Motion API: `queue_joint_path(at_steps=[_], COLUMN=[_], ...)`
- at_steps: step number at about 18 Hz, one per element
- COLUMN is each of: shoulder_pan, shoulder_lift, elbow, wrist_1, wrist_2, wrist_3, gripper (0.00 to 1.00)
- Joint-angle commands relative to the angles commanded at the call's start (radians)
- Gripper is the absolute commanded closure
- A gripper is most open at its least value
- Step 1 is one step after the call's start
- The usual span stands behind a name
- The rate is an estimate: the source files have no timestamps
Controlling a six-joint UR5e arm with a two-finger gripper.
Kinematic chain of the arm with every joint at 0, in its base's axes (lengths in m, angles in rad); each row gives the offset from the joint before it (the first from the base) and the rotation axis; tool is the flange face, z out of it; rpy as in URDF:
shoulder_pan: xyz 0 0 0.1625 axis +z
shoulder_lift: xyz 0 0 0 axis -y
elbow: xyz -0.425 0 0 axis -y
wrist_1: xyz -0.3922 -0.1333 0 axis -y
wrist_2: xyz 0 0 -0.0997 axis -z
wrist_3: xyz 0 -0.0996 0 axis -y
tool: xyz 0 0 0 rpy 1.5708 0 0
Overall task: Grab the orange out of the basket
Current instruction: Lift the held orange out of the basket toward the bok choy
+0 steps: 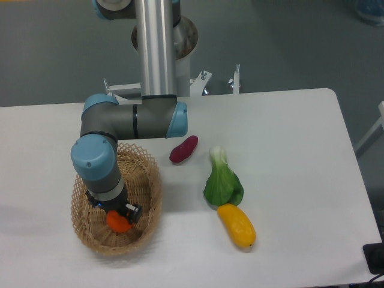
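Note:
The orange (119, 222) is a small bright-orange ball inside the tan wicker basket (147, 198) at the front left of the table. My gripper (117, 217) reaches down into the basket right over the orange. Its black fingers sit on both sides of the fruit and appear closed against it. The arm's wrist hides the top of the orange and most of the fingers. I cannot tell if the orange rests on the basket floor or is raised.
A purple sweet potato (183, 149) lies right of the basket. A green bok choy (222, 182) and a yellow oblong fruit (236, 225) lie further right. The arm's wrist (135, 120) hangs over the basket's back rim.

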Motion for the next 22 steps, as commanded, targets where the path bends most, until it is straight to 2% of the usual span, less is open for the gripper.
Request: queue_joint_path(at_steps=[4,9,13,16,22], shoulder_pan=[0.015,0.093,0.178,0.236,0.331], shoulder_lift=[0.052,0.117,0.155,0.175,0.189], elbow=[0.014,0.04,0.041,0.049,0.063], wrist_1=[-0.011,-0.025,-0.052,-0.103,-0.14], wrist_2=[-0.003,-0.015,-0.054,-0.052,-0.052], wrist_3=[0.06,0.112,0.222,0.34,0.515], gripper=[0.38,0.38,0.38,0.38,0.38])
